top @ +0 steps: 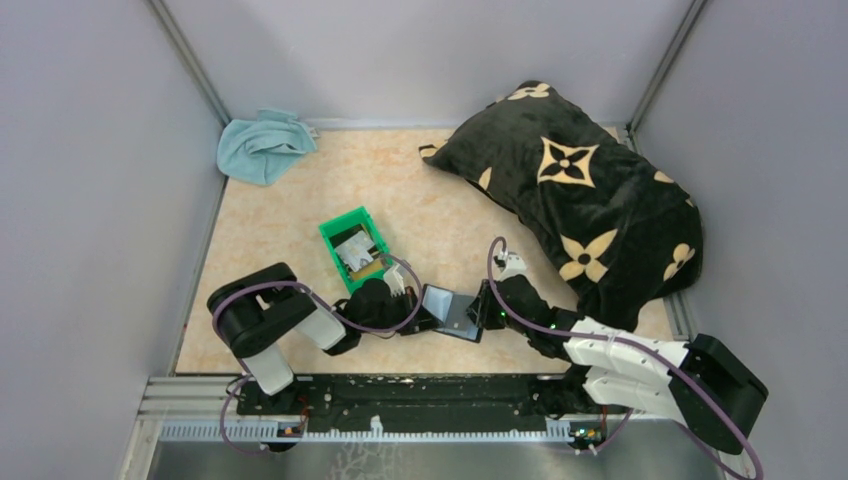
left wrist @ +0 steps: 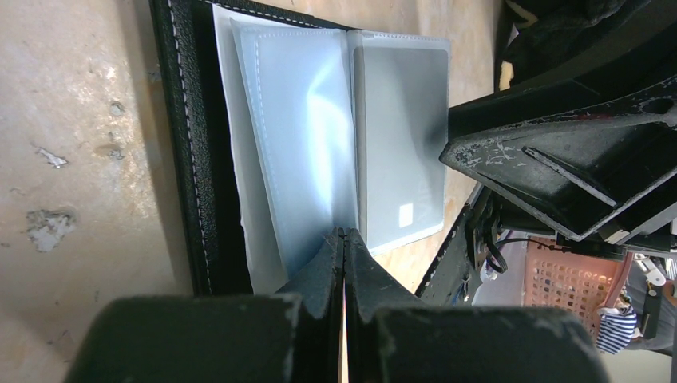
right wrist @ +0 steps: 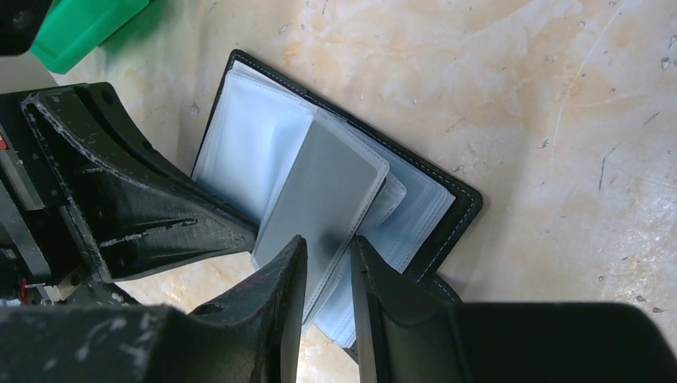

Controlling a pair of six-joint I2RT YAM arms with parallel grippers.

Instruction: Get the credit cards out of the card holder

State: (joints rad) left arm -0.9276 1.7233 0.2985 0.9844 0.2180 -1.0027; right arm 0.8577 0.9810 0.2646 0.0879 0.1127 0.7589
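At the far left of the table (top: 420,190) a blue cloth (top: 262,147) is seen, clear of the work. Nearer the middle, a green bin (top: 342,220) holds what appear to be cards already taken out (top: 356,250). Just beside it, the left claw (left wrist: 344,236) is pressed together and seems to pinch the edge of a clear sleeve, so that the card holder (top: 452,313) is held open and flat on the table between the two arms. One pale grey card (right wrist: 319,199) is left showing in a raised sleeve near the spine; the other sleeves in sight look empty. The right claw (right wrist: 327,255) is narrowly spread astride the lower edge of that sleeve, with no firm grip to be made out. The step in hand is judged to be drawing out this last visible card. For the next move, the card alone must be nipped, not the sleeve around it, and pulled along the sleeve's opening while the holder is kept pinned. A dark patterned pillow (top: 590,200) lies at the far right, untouched.
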